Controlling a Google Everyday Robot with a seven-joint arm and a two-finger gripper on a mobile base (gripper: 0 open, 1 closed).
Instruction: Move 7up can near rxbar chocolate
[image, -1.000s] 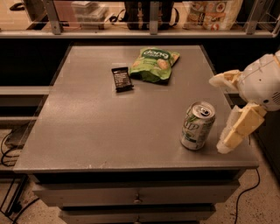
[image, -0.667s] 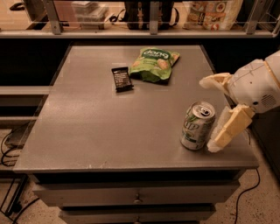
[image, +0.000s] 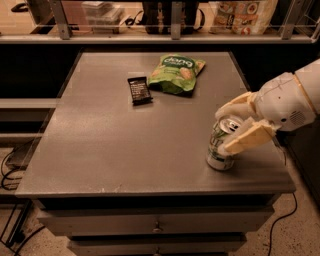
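The 7up can (image: 216, 156), white and green with a silver top, stands upright near the table's front right corner. My gripper (image: 221, 131) comes in from the right and is open, with one pale finger (image: 235, 107) behind the can's top and the other (image: 247, 138) across its front. I cannot tell whether the fingers touch the can. The rxbar chocolate (image: 139, 90), a small flat black bar, lies at the back middle of the table, far to the can's upper left.
A green snack bag (image: 177, 74) lies just right of the bar. The grey table (image: 100, 150) has drawers below its front edge. A shelf rail with bags and boxes runs behind the table. Cables lie on the floor at the left.
My gripper has moved left from beside the can, and its fingers now straddle the can's top. The can, the bar and the bag have not moved.
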